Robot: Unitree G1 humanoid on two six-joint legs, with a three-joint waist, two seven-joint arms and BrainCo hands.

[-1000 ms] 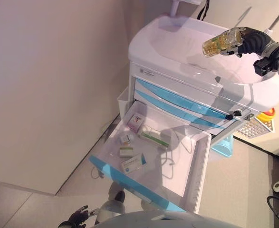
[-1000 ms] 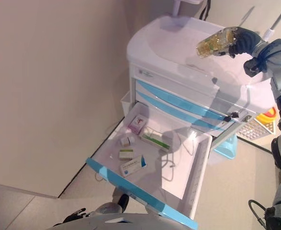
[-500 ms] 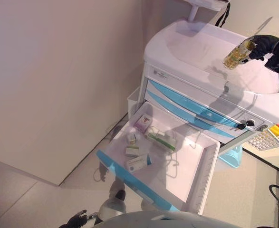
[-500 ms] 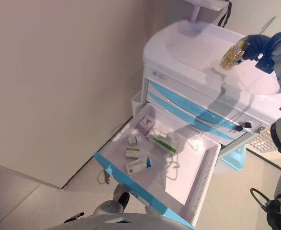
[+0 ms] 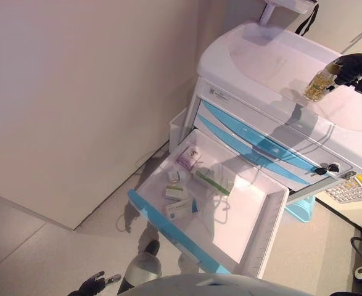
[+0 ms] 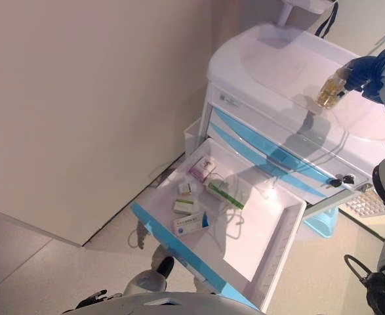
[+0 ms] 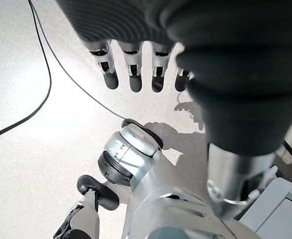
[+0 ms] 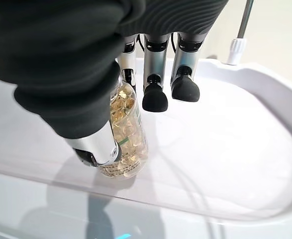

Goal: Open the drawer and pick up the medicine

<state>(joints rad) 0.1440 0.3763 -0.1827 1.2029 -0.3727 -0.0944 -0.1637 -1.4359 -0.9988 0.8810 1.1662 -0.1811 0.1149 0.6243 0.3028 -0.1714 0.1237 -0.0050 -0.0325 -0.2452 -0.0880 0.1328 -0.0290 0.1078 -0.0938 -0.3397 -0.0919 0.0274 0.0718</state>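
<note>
Bright overhead light, perhaps slight glare, soft shadows

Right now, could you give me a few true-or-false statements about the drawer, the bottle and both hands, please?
1. The bottom drawer of the cart stands pulled out. True.
2. The right hand holds a clear bottle of yellow capsules. True.
3. The bottle lies inside the open drawer. False: it is held over the cart's white top tray, at the right hand.
4. The open drawer is empty. False: several small medicine boxes lie in it.
5. The left hand grips the drawer's blue front. False: it hangs open above the floor, holding nothing.
</note>
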